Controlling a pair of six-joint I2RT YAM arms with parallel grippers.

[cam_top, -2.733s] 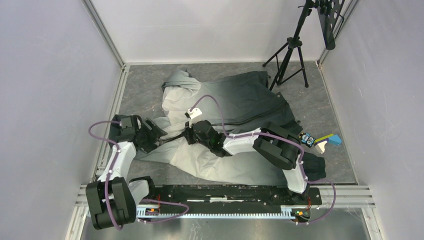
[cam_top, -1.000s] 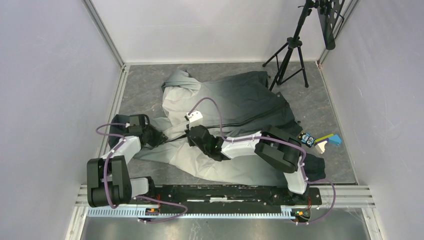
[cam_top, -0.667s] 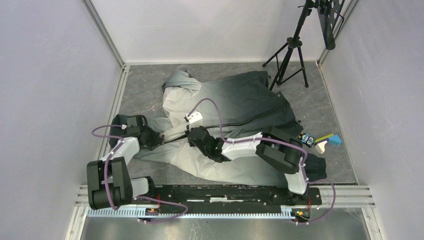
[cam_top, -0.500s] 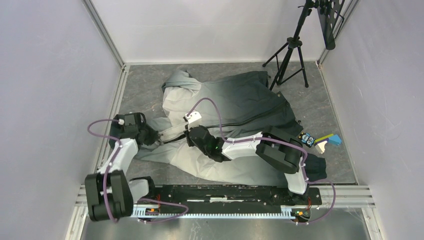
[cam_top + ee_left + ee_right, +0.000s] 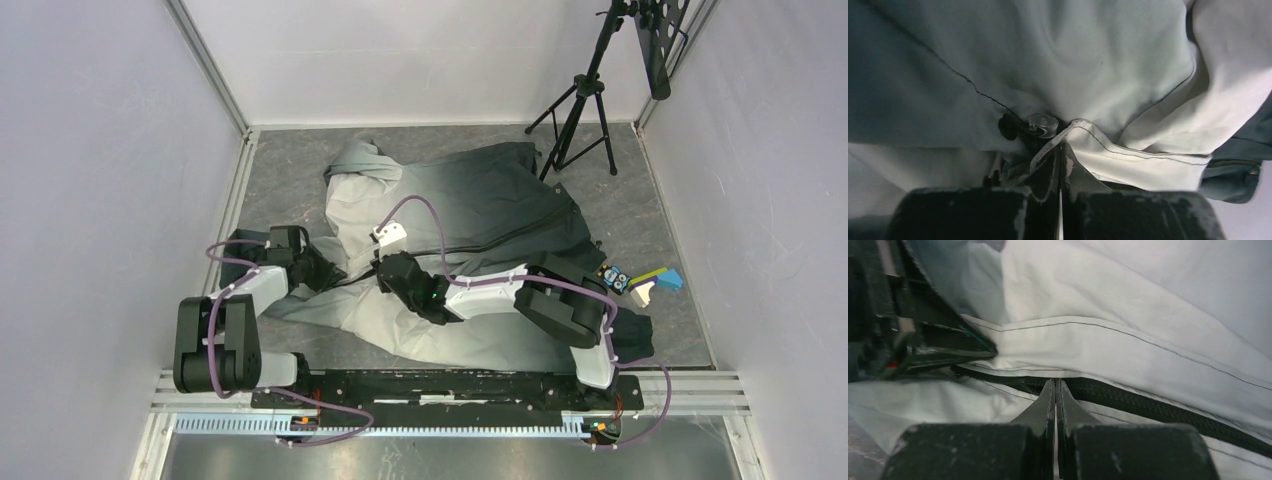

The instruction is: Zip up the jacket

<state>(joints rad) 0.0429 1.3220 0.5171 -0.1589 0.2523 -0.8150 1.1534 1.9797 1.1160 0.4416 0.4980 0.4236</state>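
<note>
The jacket [image 5: 480,200] lies spread on the grey table, pale at the left and shading to charcoal at the right. Its dark zipper [image 5: 520,232] runs across the middle. My left gripper [image 5: 328,272] is low at the jacket's left end, shut on a pale stitched fabric edge [image 5: 1083,125] beside a clear snap [image 5: 1042,124]. My right gripper [image 5: 384,266] sits just to its right, its jaws shut with the tips on the black zipper [image 5: 1148,405]. What lies between its pads is hidden. In the right wrist view the left arm's dark body [image 5: 923,340] is close by.
A black tripod [image 5: 580,110] stands at the back right corner. Small coloured blocks [image 5: 645,283] lie at the right edge. Pale walls with metal frame posts enclose the table, and a rail [image 5: 450,385] holds the arm bases at the near edge.
My left gripper has shifted right along the jacket's left end toward the right gripper, and its elbow has swung inward. The right arm has shifted a little and its gripper has turned, still on the zipper.
</note>
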